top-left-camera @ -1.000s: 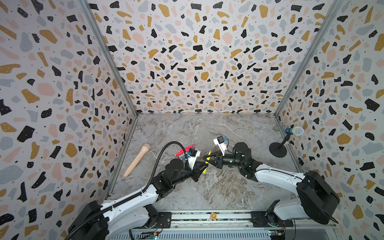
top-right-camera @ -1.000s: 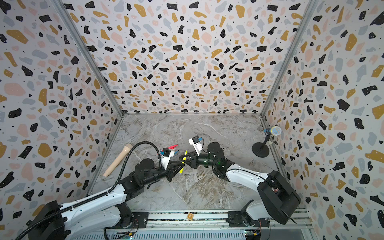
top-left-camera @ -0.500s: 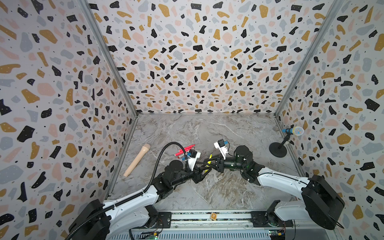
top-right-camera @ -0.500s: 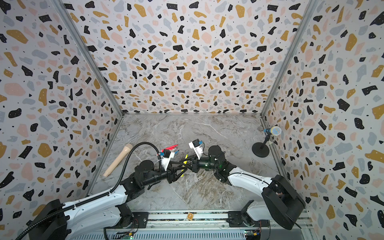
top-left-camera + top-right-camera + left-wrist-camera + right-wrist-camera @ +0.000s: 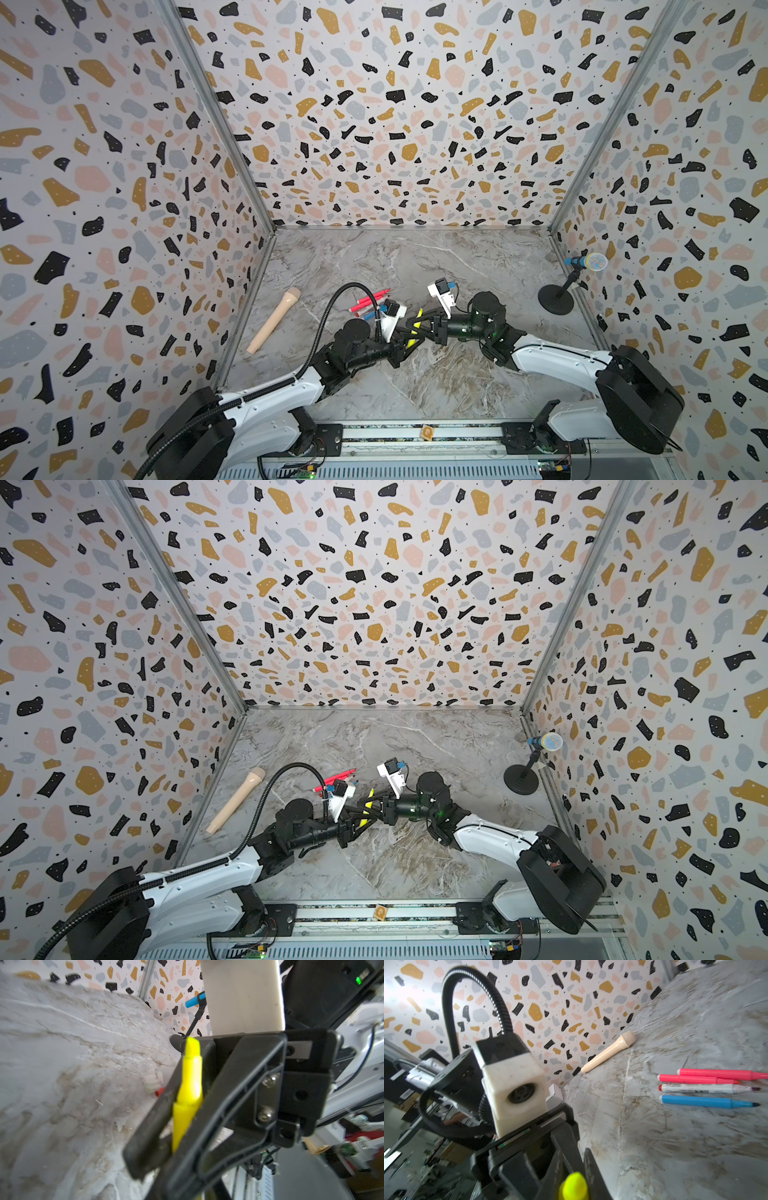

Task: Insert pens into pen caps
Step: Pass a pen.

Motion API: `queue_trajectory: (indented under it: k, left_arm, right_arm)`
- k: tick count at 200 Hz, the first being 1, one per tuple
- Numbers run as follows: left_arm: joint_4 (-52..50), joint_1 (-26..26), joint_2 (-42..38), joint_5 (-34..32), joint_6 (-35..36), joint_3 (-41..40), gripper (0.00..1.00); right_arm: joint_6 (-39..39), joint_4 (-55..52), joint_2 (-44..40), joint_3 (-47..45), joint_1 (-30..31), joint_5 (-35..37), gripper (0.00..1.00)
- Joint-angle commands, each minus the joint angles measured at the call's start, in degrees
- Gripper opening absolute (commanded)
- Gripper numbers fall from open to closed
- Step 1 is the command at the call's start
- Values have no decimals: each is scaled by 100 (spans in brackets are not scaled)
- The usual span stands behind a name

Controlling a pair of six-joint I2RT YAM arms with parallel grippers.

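A yellow pen (image 5: 416, 328) (image 5: 366, 808) hangs tilted above the table's middle, where both grippers meet. My right gripper (image 5: 419, 323) is shut on it; in the left wrist view its black fingers (image 5: 239, 1088) clamp the yellow pen (image 5: 190, 1084) below the bare nib. From the other side my left gripper (image 5: 409, 341) closes on the pen's lower part. Two pink pens (image 5: 716, 1074), a white pen (image 5: 699, 1088) and a blue pen (image 5: 695, 1101) lie side by side behind the arms. Pale pen caps (image 5: 153, 1081) and a red cap (image 5: 159, 1092) lie in a cluster on the table.
A beige microphone-shaped stick (image 5: 274, 320) lies by the left wall. A blue microphone (image 5: 582, 262) on a black round stand (image 5: 555, 300) is at the right wall. A small orange tag (image 5: 427, 432) sits on the front rail.
My left gripper opened about half a second ago and has closed again on the yellow pen. The right gripper kept its hold and barely moved.
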Motion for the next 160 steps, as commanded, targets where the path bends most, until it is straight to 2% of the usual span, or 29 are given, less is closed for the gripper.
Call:
queue_trajectory:
  k: [1, 28, 55, 73, 79, 80, 81, 93, 102, 114, 134, 160]
  left_arm:
    - [331, -25, -13, 98, -18, 165, 11]
    - [241, -25, 6, 90, -18, 215, 0]
    - [104, -21, 34, 47, 25, 269, 0]
    - [71, -24, 16, -80, 17, 272, 0]
    - [60, -24, 16, -103, 17, 271, 0]
    - [54, -20, 20, -107, 17, 268, 0]
    - [52, -19, 18, -118, 17, 271, 0]
    - [1, -24, 16, -204, 42, 267, 0]
    - [-33, -23, 12, -247, 63, 274, 0]
    - [-73, -25, 4, -278, 87, 261, 0]
    - [-103, -24, -53, -365, 138, 218, 0]
    - [-271, -19, -196, -606, 265, 175, 0]
  right_arm:
    - [-22, 196, -3, 72, 19, -18, 0]
    - [-78, 115, -39, 63, 19, 42, 0]
    - [-141, 40, -91, 63, 19, 78, 0]
    - [-176, -56, -168, 63, 20, 155, 17]
    - [-193, -99, -209, 57, 19, 195, 29]
    - [-201, -123, -235, 55, 19, 212, 34]
    - [-201, -123, -235, 55, 19, 212, 34]
    - [-277, -363, -400, 57, 13, 391, 64]
    - [-348, -599, -556, 63, -2, 554, 73]
    - [-478, -1001, -838, 62, -52, 789, 77]
    - [-648, -1802, -1351, 64, -276, 1126, 78]
    - [-708, -3247, -1970, 133, -959, 1815, 78]
